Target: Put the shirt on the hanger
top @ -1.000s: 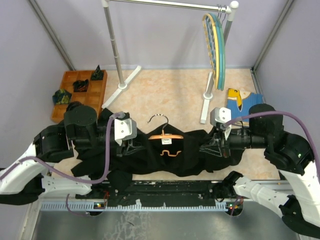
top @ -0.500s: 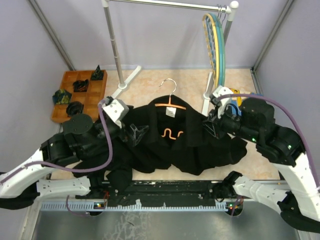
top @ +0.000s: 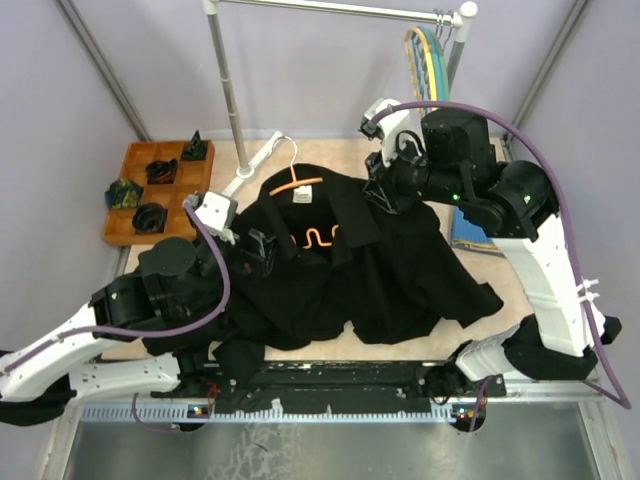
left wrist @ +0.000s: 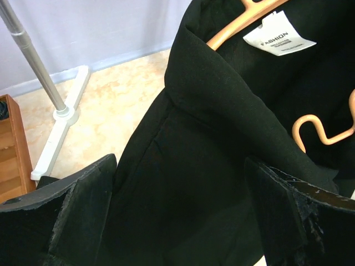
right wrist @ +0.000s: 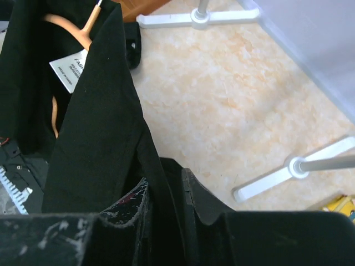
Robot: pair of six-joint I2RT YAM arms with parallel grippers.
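The black shirt (top: 370, 270) lies spread in a heap, its collar round the orange hanger (top: 297, 184), whose metal hook points back-left. My right gripper (top: 377, 196) is raised at the shirt's right shoulder. In the right wrist view it (right wrist: 163, 194) is shut on a fold of shirt (right wrist: 100, 127), with the hanger (right wrist: 65, 26) and white label beyond. My left gripper (top: 260, 250) sits at the shirt's left shoulder. In the left wrist view it (left wrist: 186, 216) is wide open, shirt fabric (left wrist: 211, 155) lying between and beyond the fingers (left wrist: 83, 210), untouched; the hanger (left wrist: 244, 19) shows at the top.
A clothes rack stands behind, with a grey pole (top: 225, 90), white feet (top: 255, 165) and teal and yellow hangers (top: 436, 90). A wooden tray (top: 185, 185) with dark items sits back left. A blue-and-yellow garment (top: 468, 238) lies under the right arm.
My left gripper opened and let go of the shirt. My right gripper lifted the shirt's shoulder up and back-left; the hanger and collar slid back-left with it.
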